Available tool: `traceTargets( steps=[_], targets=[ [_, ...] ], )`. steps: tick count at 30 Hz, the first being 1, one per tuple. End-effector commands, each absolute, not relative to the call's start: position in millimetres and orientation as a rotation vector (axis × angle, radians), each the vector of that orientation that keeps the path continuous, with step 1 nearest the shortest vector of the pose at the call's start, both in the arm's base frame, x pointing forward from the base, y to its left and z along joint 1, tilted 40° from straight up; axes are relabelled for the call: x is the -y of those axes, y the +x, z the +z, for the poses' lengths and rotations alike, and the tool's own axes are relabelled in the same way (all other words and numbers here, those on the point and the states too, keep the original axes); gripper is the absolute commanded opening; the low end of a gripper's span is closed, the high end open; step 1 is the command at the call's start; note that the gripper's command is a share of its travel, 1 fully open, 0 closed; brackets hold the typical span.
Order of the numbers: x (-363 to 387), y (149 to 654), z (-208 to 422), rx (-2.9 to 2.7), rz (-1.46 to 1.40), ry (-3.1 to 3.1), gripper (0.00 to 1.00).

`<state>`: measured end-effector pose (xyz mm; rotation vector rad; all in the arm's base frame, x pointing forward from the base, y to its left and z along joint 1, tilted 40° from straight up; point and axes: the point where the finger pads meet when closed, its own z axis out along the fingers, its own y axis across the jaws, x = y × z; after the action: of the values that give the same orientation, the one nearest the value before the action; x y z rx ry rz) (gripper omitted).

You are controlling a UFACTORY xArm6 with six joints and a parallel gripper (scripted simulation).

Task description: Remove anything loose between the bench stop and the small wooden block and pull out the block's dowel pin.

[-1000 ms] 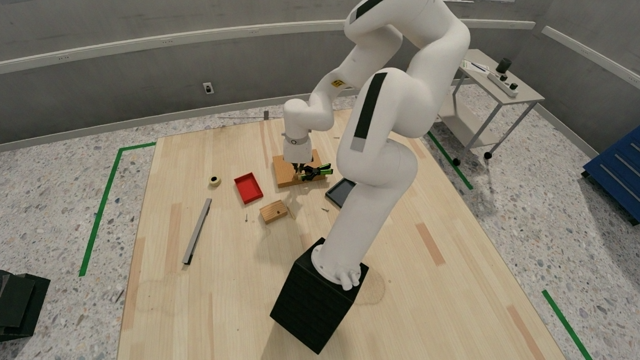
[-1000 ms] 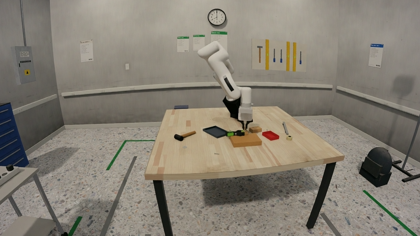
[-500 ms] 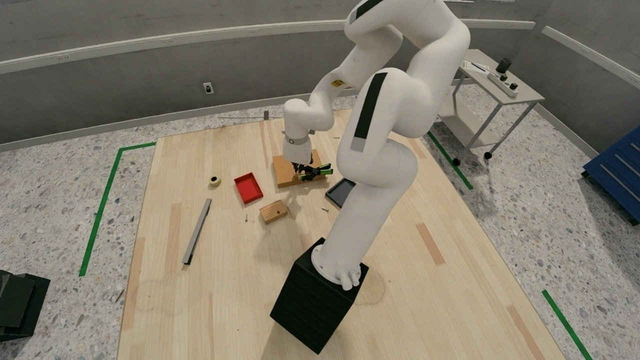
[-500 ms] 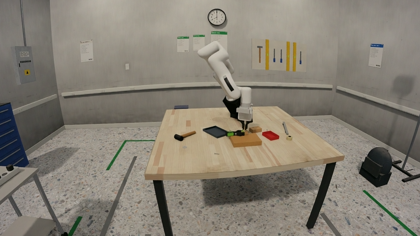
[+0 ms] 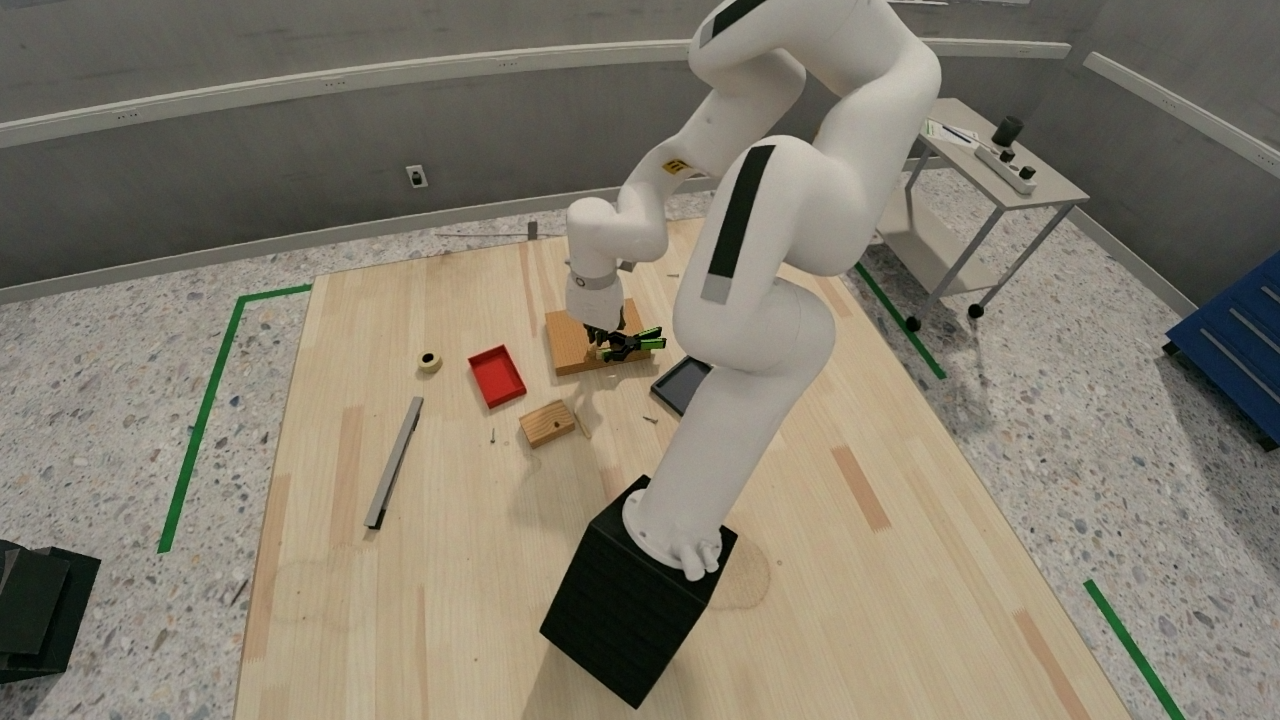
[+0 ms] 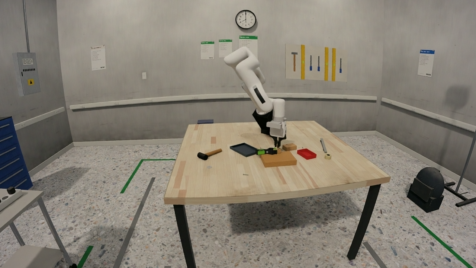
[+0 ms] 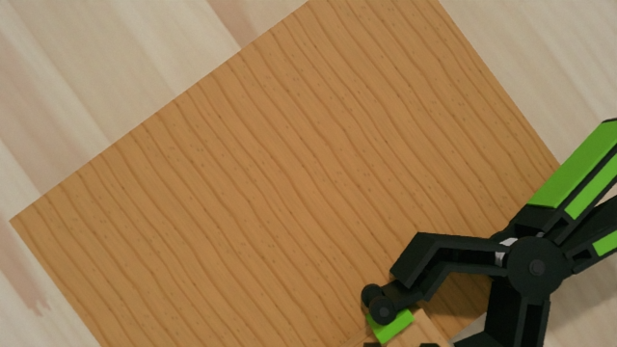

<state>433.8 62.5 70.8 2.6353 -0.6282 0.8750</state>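
The orange bench board lies mid-table; it also shows in the exterior view (image 6: 278,158) and fills the wrist view (image 7: 289,183). A black and green spring clamp (image 5: 633,342) sits at its near right edge, with its jaws over a small wooden block (image 7: 416,333) whose corner shows at the bottom of the wrist view. My gripper (image 5: 601,336) points straight down onto that block, right beside the clamp (image 6: 266,151). It is shut on something thin, by its place the dowel pin. The fingers hide the pin. The bench stop is not visible.
A second wooden block with a hole (image 5: 546,422) lies off the board on the table. A red tray (image 5: 496,376), a dark tray (image 5: 682,385), a tape roll (image 5: 427,361), a metal bar (image 5: 393,461), a hammer (image 6: 209,154) and small nails (image 5: 648,418) lie around.
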Motion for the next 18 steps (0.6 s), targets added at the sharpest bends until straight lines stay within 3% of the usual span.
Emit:
traceTargets(
  steps=[1, 18],
  targets=[
    [-63.2, 434.3, 71.8, 0.581, 0.87, 2.638, 0.0],
    [-63.4, 434.1, 72.0, 0.301, 0.807, 2.639, 0.0]
  ],
)
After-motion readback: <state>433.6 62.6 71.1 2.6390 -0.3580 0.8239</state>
